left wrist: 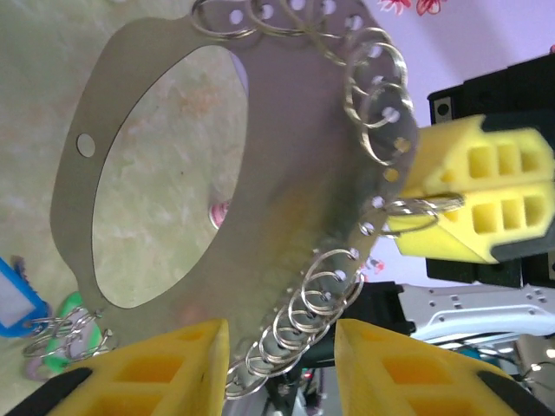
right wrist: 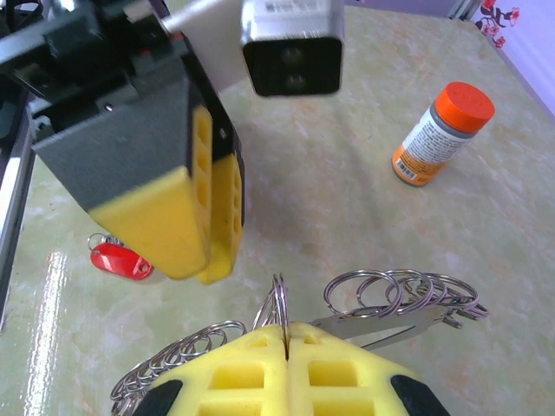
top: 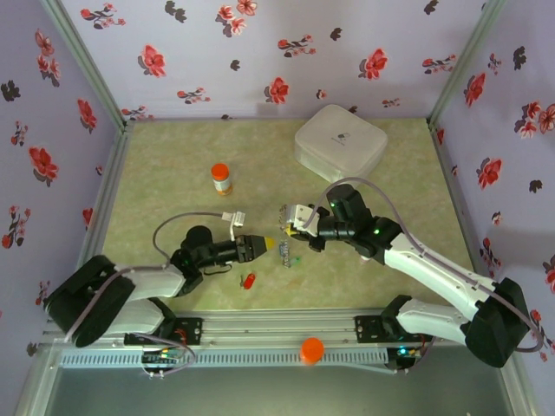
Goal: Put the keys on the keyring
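The keyring (left wrist: 286,173) is a flat oval metal plate with a big opening and a rim lined with several small split rings. It hangs tilted above the table between the two grippers (top: 284,251). My right gripper (right wrist: 286,334) is shut on one split ring, which stands up from its yellow pads. The left gripper (left wrist: 282,334) is open, and the ring-lined rim lies just beyond its fingertips. A blue-tagged key (left wrist: 13,299) and a green one (left wrist: 65,312) hang from the plate's far end. On the table near the left gripper lies a red-tagged key (top: 249,280), loose.
An orange-capped bottle (top: 221,178) stands on the table's left half. A white rounded box (top: 340,143) sits at the back right. A small white connector (top: 232,218) with its cable is mounted on the left arm. An orange cap (top: 312,349) rests on the front rail.
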`<state>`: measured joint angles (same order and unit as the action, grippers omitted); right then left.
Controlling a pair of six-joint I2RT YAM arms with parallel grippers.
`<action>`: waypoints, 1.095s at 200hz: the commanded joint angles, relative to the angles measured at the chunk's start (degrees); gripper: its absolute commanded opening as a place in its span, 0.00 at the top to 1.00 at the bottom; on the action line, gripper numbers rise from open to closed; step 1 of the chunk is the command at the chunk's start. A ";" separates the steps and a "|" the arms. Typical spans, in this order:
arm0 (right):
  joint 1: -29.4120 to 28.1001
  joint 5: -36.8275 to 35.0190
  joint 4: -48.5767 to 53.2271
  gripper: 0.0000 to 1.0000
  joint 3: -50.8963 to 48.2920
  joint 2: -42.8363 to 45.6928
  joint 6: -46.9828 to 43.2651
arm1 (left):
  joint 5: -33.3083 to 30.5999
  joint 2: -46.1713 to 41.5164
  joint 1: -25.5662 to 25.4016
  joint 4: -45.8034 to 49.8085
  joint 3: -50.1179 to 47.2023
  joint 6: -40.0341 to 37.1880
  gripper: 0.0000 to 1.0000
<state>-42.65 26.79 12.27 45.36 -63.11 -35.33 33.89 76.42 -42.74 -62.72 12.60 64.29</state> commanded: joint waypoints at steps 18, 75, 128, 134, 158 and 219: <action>-0.50 3.42 -1.30 1.00 1.39 0.49 1.61 | 5.65 5.34 0.70 -11.46 2.68 4.41 0.64; -0.49 6.30 -1.79 1.00 1.50 0.64 3.21 | 7.75 3.20 1.51 -11.28 2.34 0.62 0.58; -0.76 6.49 -2.82 1.00 2.01 -1.00 3.59 | 8.11 3.11 1.52 -11.38 2.60 -0.20 0.58; -0.76 6.50 -3.07 1.00 2.01 -1.13 3.68 | 8.29 3.03 1.48 -11.37 2.73 -0.28 0.58; -0.92 6.48 -4.21 1.00 1.92 -1.39 4.29 | 8.87 2.87 1.43 -11.40 3.03 -0.24 0.58; -1.30 5.39 -5.27 1.00 2.32 -2.45 4.57 | 9.27 2.24 1.00 -11.37 2.96 -0.15 0.60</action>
<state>-43.33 31.73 9.98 45.36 -64.90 -32.27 41.85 80.01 -41.56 -71.96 14.52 65.63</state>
